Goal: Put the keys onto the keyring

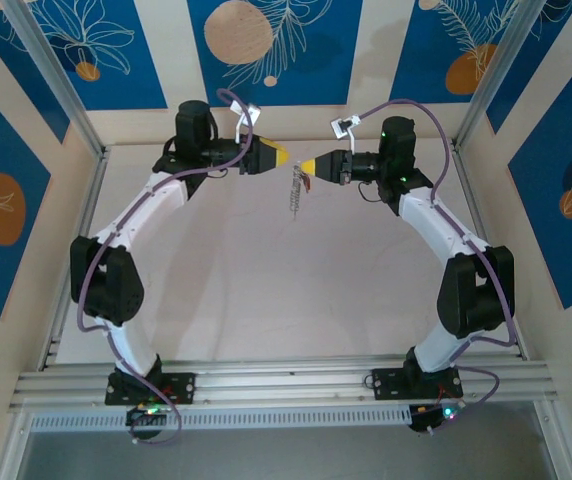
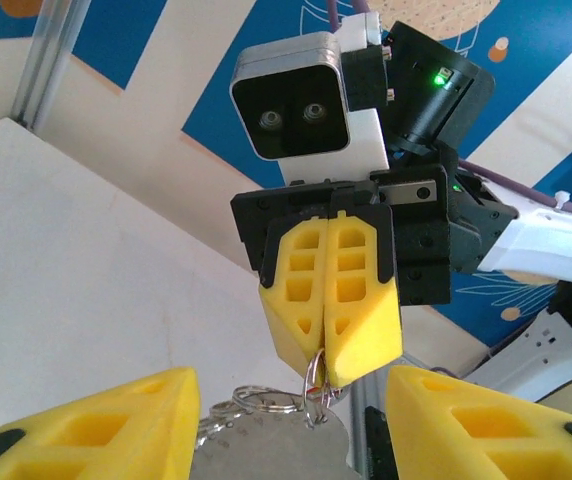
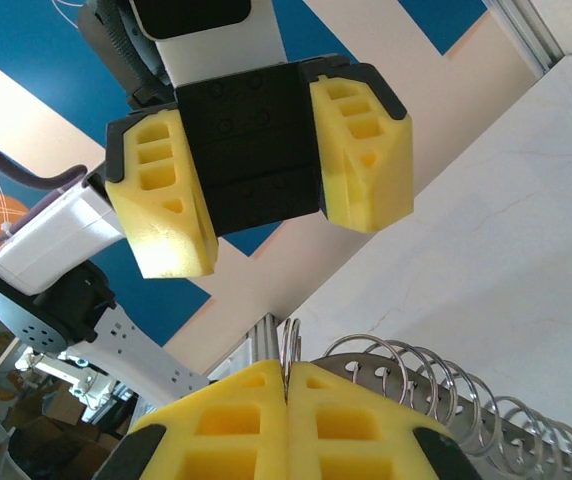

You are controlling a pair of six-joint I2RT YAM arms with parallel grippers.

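Both arms are raised and face each other over the back of the table. My right gripper [image 1: 304,166] [image 2: 324,370] [image 3: 286,368] is shut on one thin split ring of the keyring [image 1: 294,200], a silver metal strip [image 2: 266,445] with a row of wire rings [image 3: 416,385] that hangs down from the pinch. A small red spot, the keys' tag [image 1: 305,181], shows just under the right fingertips; the key itself is too small to make out. My left gripper [image 1: 284,157] [image 2: 291,390] [image 3: 281,240] is open a short way from the ring, its fingers apart on either side of the strip and clear of it.
The pale tabletop [image 1: 266,290] lies well below both grippers. Aluminium frame posts [image 1: 51,75] and blue patterned walls close in the back and sides. A rail [image 1: 286,385] at the near edge carries the arm bases.
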